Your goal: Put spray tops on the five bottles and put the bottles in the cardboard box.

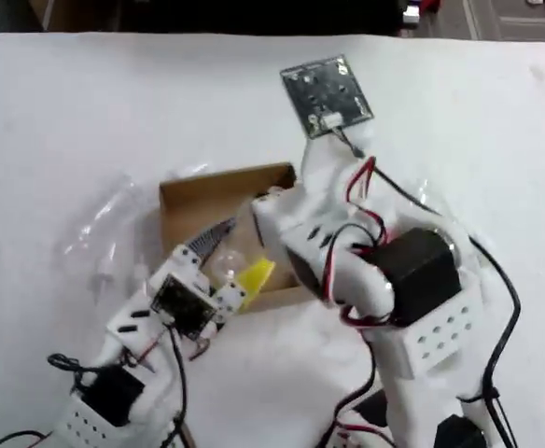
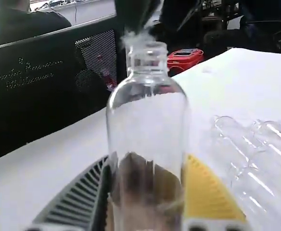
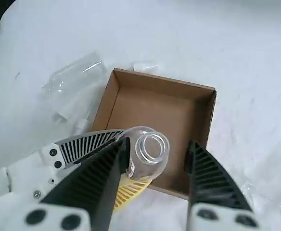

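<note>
Your left pincer (image 1: 231, 256) pinches the clear bottle (image 3: 150, 147) upright at the near edge of the cardboard box (image 3: 109, 96), its open mouth pointing straight up between your right pincer's (image 3: 158, 147) spread fingers.

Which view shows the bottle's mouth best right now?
The right wrist view: it looks straight down into the open, capless mouth of the bottle, between the open jaws of the right gripper. The left wrist view shows the bottle side-on in the left gripper. In the high view an arm hides most of it.
</note>
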`<action>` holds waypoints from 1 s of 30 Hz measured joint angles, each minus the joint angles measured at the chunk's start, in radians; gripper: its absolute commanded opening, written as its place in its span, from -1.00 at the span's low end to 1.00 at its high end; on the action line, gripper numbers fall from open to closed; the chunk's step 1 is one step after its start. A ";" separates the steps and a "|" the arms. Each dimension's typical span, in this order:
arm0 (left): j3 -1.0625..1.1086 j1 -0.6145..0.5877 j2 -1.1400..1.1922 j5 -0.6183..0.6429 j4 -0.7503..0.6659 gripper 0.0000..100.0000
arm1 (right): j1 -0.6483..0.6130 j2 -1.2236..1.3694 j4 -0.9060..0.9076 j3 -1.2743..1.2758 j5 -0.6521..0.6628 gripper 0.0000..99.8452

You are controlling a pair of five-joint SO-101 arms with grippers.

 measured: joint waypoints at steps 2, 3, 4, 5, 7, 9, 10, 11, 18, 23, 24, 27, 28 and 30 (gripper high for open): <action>0.000 0.000 0.000 0.000 0.000 -0.91 | -0.003 0.005 0.000 0.012 0.000 -0.66; 0.000 0.000 0.000 0.000 0.000 -0.91 | -0.002 0.009 0.000 0.023 0.000 -0.66; 0.000 0.000 0.000 0.000 0.000 -0.91 | 0.002 0.009 0.000 0.035 0.000 -0.66; 0.000 0.000 0.000 0.000 0.000 -0.91 | 0.005 0.011 0.000 0.037 0.000 -0.66; 0.000 0.000 0.000 0.000 0.000 -0.91 | 0.002 0.011 0.000 0.040 0.000 -0.66; 0.000 0.000 0.000 0.000 0.000 -0.91 | 0.000 0.011 0.000 0.046 0.000 -0.66; 0.000 0.000 0.000 0.000 0.000 -0.91 | 0.000 0.012 0.000 0.046 0.000 -0.66; 0.000 0.000 0.000 0.000 0.000 -0.91 | 0.003 0.012 0.000 0.046 0.000 -0.66; 0.000 0.000 0.000 0.000 0.000 -0.91 | 0.002 0.012 0.000 0.049 0.000 -0.66; 0.000 0.000 0.000 0.000 0.000 -0.91 | -0.034 0.012 0.000 0.049 0.000 -0.74; 0.000 0.000 0.000 0.000 0.000 -0.91 | -0.049 0.012 0.000 0.049 0.000 -0.79; 0.000 -0.002 0.000 0.002 0.000 -0.91 | -0.051 0.012 -0.002 0.049 0.000 -0.83; 0.000 -0.003 0.000 0.003 0.000 -0.91 | -0.051 0.012 -0.002 0.049 0.000 -0.82; 0.000 -0.003 -0.003 0.005 0.000 -0.91 | -0.051 0.011 -0.005 0.063 -0.002 -0.79</action>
